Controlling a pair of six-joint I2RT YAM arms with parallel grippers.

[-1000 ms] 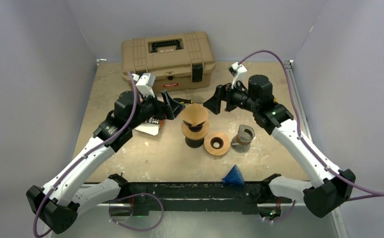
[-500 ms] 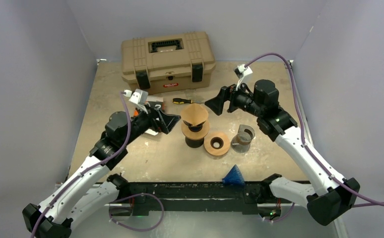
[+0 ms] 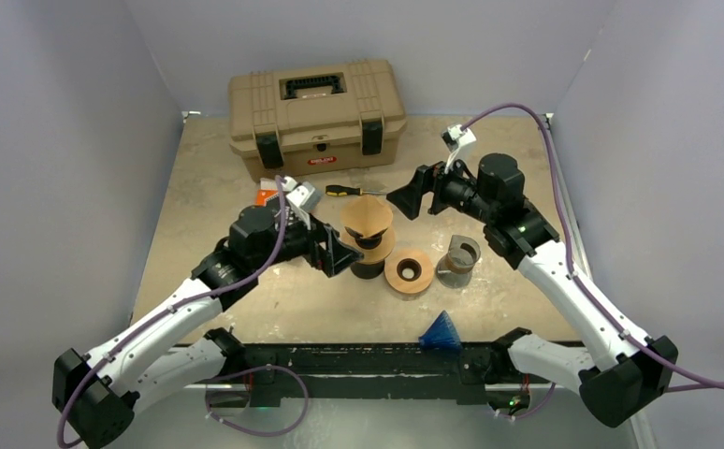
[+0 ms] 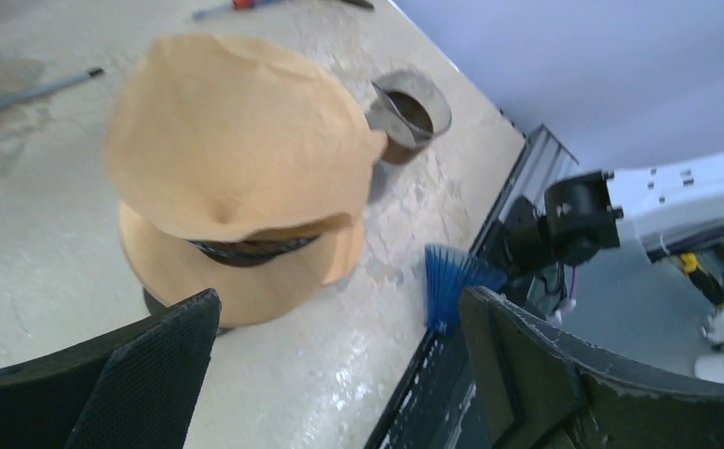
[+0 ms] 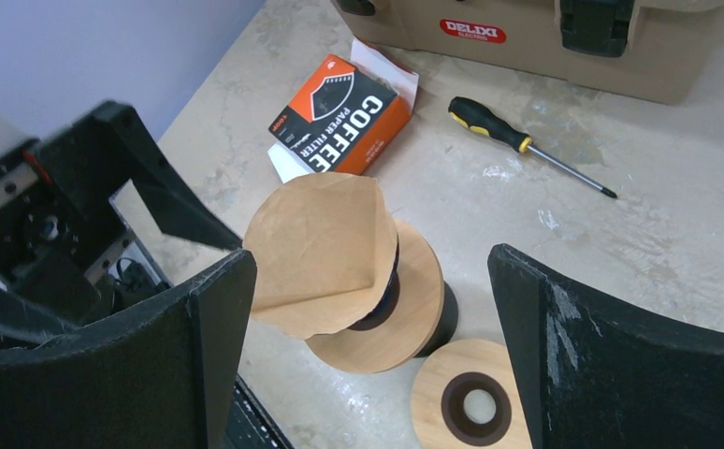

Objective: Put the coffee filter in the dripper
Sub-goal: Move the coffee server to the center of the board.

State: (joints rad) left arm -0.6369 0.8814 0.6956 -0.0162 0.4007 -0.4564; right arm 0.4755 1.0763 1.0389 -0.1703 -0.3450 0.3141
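Back wall: plain pale lavender-grey panel.
Side walls: matching lavender-grey panels, left and right, closing in the table.
Table: worn beige tabletop, scuffed, stained in pale patches.
Right edge: silver metal rail along the tabletop.
Near edge: black bar across the front.
Light: soft, even, with faint shadows.

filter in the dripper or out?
In, but not seated: the coffee filter rests tilted in the dripper, mostly standing above its rim.
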